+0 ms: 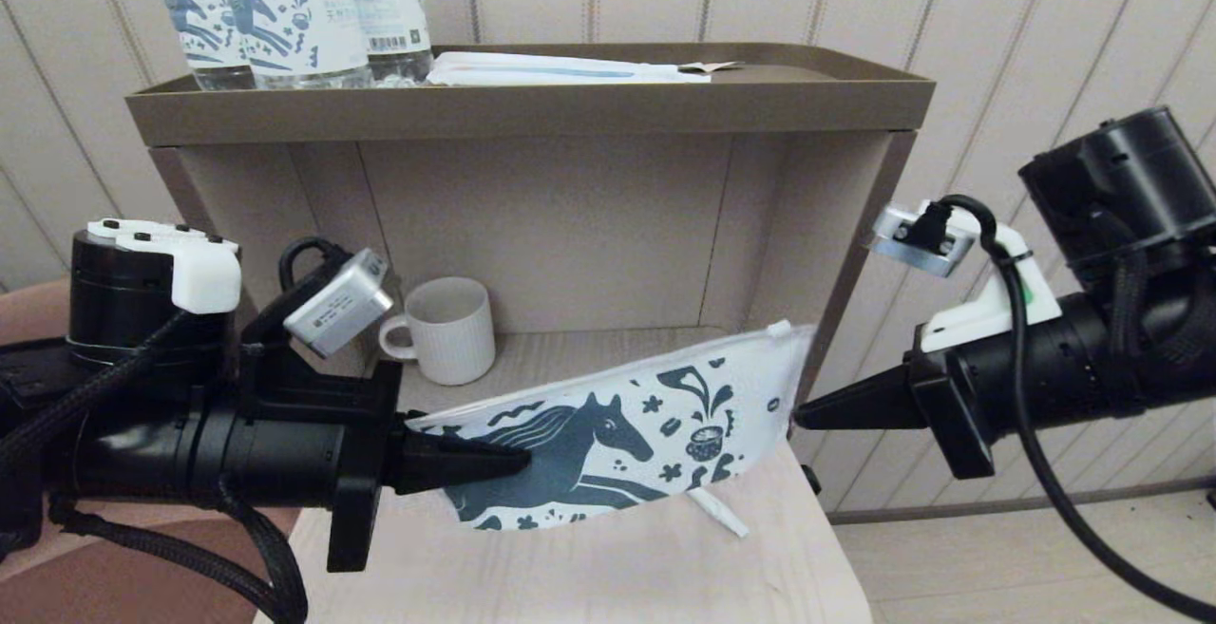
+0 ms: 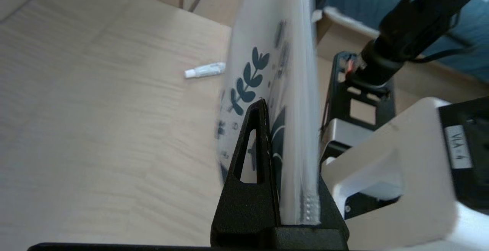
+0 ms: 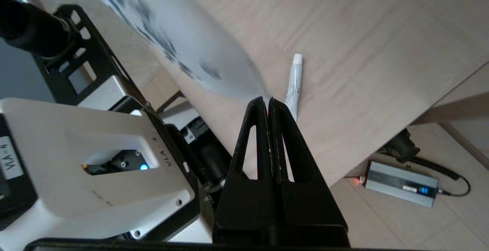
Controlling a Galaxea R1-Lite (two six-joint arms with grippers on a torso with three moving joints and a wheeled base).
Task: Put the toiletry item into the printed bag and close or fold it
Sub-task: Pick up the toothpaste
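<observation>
**Left pincer holds the printed bag up; the toiletry stick lies on the table beneath**

The left pincer (image 1: 518,458) is clamped shut on the left end of the printed bag (image 1: 655,434), a flat white pouch with a dark teal horse, a cup and small shapes. It carries the bag above the pale wood-grain table (image 1: 589,576), the bag slanting upward toward its white zip-slider top on the right. In the left wrist view the bag (image 2: 282,102) stands edge-on between the black fingers (image 2: 254,155), pinched at its seam.

The right pincer (image 1: 800,415) points inward from the right with its two fingers pressed together on the bag's right edge. Its tip sits at the bag's zip end. In the right wrist view the closed fingertips (image 3: 263,107) meet with the bag's edge between them.

The toiletry item (image 1: 719,515), a thin white wrapped stick, lies flat on the table under the bag's lower right edge, outside the bag. It is below and between the two pincers, nearer the right one, and apart from both. It shows in the left wrist view (image 2: 204,70) and in the right wrist view (image 3: 293,86).

Behind stands a brown open shelf unit (image 1: 532,111) with a ribbed white mug (image 1: 446,330) inside; on its top tray are clear bottles with horse-print labels (image 1: 285,16) and a long flat white packet with a blue stripe (image 1: 560,70).
</observation>
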